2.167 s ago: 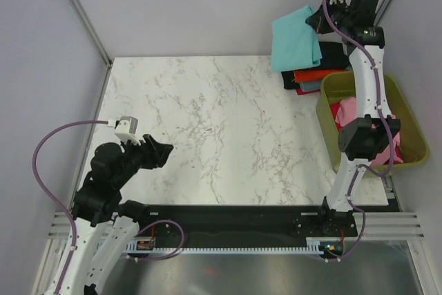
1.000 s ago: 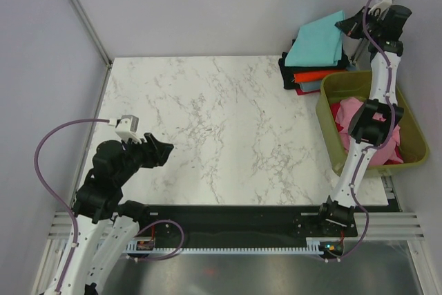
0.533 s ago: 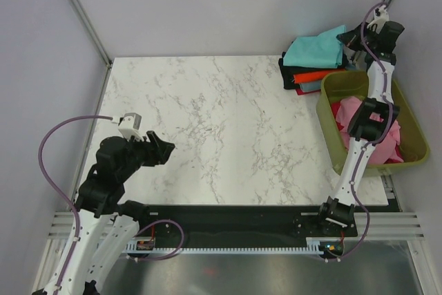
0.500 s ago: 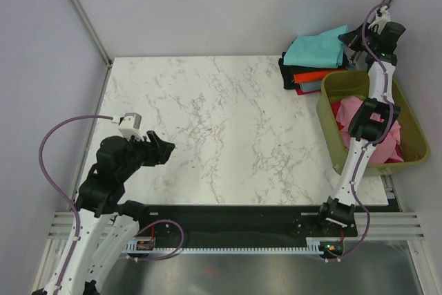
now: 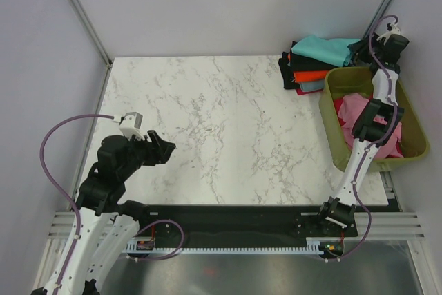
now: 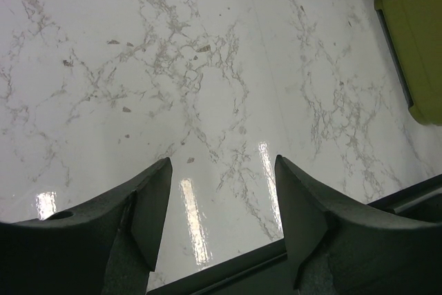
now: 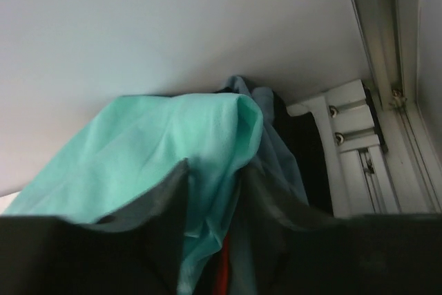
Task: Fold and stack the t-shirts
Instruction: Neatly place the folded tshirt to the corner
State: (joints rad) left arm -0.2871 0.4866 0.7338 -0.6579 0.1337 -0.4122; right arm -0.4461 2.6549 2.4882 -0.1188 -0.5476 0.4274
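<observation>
Over on the left, the left claw (image 6: 221,170) hangs above the marble desk (image 5: 228,122) near its front-left part. Its jaws are spread wide, nothing between them, and they point toward the middle of the desk. Across to the far right corner: a stack of folded t-shirts (image 5: 304,77), black, orange and red layers showing. The teal t-shirt (image 5: 323,48) lies on top, folded, its long axis running left to right along the back wall. Its right end reaches the right claw (image 7: 210,205), whose jaws stand part way open, a fold of teal cloth bunched between them. Just in front sits the green tub (image 5: 407,150) with a pink t-shirt (image 5: 358,108) heaped inside.
</observation>
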